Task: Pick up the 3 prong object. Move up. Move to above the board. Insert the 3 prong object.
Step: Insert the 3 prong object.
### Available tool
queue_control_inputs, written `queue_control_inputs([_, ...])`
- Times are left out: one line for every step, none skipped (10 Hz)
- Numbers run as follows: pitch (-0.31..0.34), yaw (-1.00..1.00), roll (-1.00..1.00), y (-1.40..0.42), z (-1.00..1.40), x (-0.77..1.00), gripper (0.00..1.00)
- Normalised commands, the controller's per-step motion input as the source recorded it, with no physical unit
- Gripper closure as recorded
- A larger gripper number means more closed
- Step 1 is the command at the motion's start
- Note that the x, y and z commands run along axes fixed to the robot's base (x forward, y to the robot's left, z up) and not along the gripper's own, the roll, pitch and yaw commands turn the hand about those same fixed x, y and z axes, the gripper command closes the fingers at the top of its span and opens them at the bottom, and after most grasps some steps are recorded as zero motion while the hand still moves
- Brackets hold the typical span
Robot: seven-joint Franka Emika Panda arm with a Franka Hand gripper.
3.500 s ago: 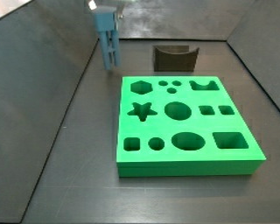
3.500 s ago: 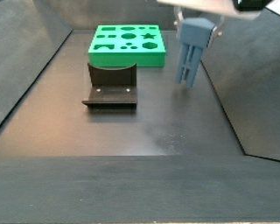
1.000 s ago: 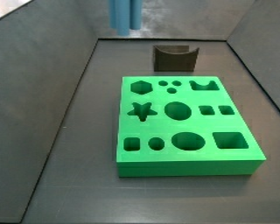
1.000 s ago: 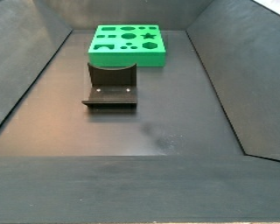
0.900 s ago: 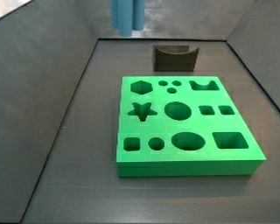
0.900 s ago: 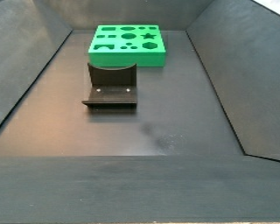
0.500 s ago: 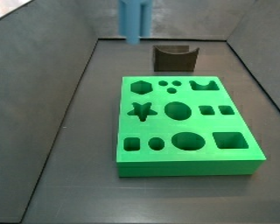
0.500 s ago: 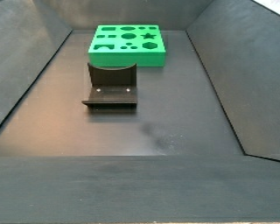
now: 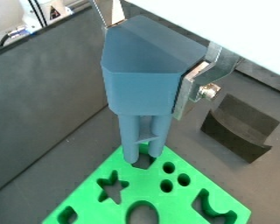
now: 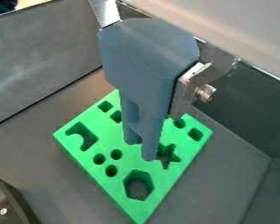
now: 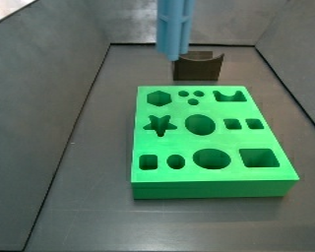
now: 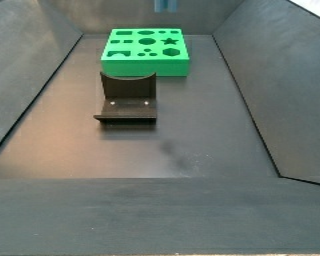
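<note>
Your gripper (image 9: pixel 154 66) is clamped on the head of the 3 prong object (image 10: pixel 145 74), one silver finger (image 9: pixel 199 80) pressed flat to its side, prongs pointing down. No writing can be read anywhere. Since half a second ago, the piece has shifted sideways in a side view (image 11: pixel 173 28), from beside the fixture (image 11: pixel 197 65) to over its near edge. In both wrist views it hangs above the board (image 9: pixel 189 210), clear of the holes.
</note>
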Motion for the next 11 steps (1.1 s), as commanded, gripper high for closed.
queue_control_inputs([-0.026,0.26,-0.08,0.27,-0.23,0.15,1.0])
queue_control_inputs([-0.046,0.11,-0.03,0.0,-0.09,0.03,1.0])
queue_control_inputs([0.0,0.03,0.0,-0.02,0.0,-0.01,1.0])
queue_control_inputs([-0.034,0.01,0.03,-0.02,-0.05,-0.15,1.0])
queue_control_inputs([-0.091,0.0,0.09,-0.13,-0.09,-0.03,1.0])
queue_control_inputs([-0.136,0.0,0.32,-0.13,-0.18,-0.01,1.0])
queue_control_inputs([-0.126,0.0,0.28,-0.12,-0.18,0.0,1.0])
queue_control_inputs([-0.13,0.0,0.22,-0.1,-0.25,0.0,1.0])
queue_control_inputs([-0.13,0.0,0.2,-0.02,-0.31,0.04,1.0])
queue_control_inputs([-0.071,-0.05,0.19,0.0,-0.24,0.19,1.0])
queue_control_inputs([-0.004,-0.06,0.14,0.18,-0.11,0.35,1.0])
